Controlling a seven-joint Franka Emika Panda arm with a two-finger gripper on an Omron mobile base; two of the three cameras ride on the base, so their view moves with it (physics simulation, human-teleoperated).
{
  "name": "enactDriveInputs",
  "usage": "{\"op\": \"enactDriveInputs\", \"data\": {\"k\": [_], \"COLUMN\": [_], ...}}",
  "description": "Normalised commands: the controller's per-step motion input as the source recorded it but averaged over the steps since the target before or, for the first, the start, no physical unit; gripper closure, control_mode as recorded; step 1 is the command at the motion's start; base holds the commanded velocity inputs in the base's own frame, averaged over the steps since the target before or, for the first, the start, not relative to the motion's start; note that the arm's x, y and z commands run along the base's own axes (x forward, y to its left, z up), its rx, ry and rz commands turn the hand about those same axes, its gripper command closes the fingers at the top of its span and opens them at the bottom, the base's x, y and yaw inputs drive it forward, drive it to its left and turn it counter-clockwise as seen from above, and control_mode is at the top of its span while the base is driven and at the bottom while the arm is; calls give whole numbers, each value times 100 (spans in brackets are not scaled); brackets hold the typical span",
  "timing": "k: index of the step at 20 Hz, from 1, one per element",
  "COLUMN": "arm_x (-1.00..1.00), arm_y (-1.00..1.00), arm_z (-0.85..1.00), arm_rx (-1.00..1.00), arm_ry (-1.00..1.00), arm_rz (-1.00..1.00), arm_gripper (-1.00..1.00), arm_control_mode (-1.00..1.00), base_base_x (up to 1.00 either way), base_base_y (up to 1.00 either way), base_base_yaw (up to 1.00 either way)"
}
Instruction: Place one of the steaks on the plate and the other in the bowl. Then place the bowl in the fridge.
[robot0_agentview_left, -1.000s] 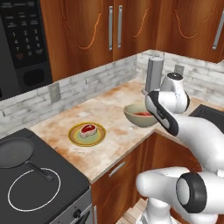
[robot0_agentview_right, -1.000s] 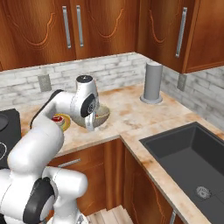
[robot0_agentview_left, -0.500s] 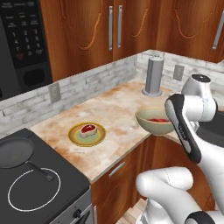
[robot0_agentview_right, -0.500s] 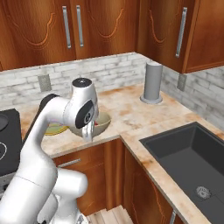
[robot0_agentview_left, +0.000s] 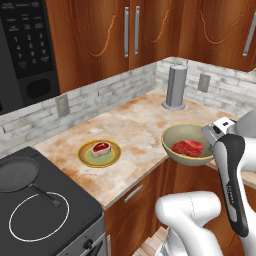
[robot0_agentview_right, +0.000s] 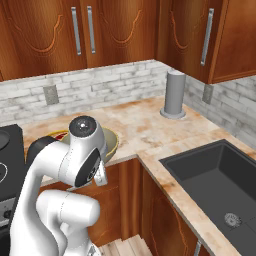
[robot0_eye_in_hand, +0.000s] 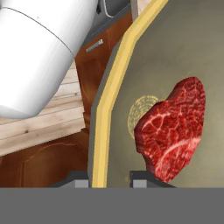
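Gripping the bowl (robot0_agentview_left: 187, 145) by its rim, the pincer (robot0_eye_in_hand: 109, 180) has one tip outside the wall and one inside, pinching the yellow edge between them. One steak (robot0_eye_in_hand: 173, 127) lies inside the bowl, just beside the inner tip. In the left base view the bowl hangs clear of the desk (robot0_agentview_left: 135, 130), out past its front edge over the cabinet fronts, roughly level. Farther back, the second steak (robot0_agentview_left: 100, 149) sits on the plate (robot0_agentview_left: 100, 154) near the stove (robot0_agentview_left: 45, 210), and a grey canister (robot0_agentview_left: 176, 86) stands by the wall. The fridge cannot be located from these views.

Judged step: carrying the loaded bowl to the fridge. A one-sided rim grip invites tipping, so the wrist should hold the bowl level and turn slowly; the steak sits off centre and may slide. Swing wide of the desk edge.
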Motion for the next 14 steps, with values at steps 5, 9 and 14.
{"op": "enactDriveInputs", "data": {"k": [5, 9, 14], "arm_x": [0, 1, 0], "arm_y": [0, 0, -1], "arm_z": [9, -3, -5], "arm_rx": [-11, 0, 0], "arm_ry": [6, 0, -1], "arm_rz": [4, 0, 0], "arm_gripper": [100, 100, 100], "arm_control_mode": [-100, -100, -100], "base_base_x": [0, 0, 0], "base_base_y": [0, 0, 0], "base_base_yaw": [0, 0, 0]}}
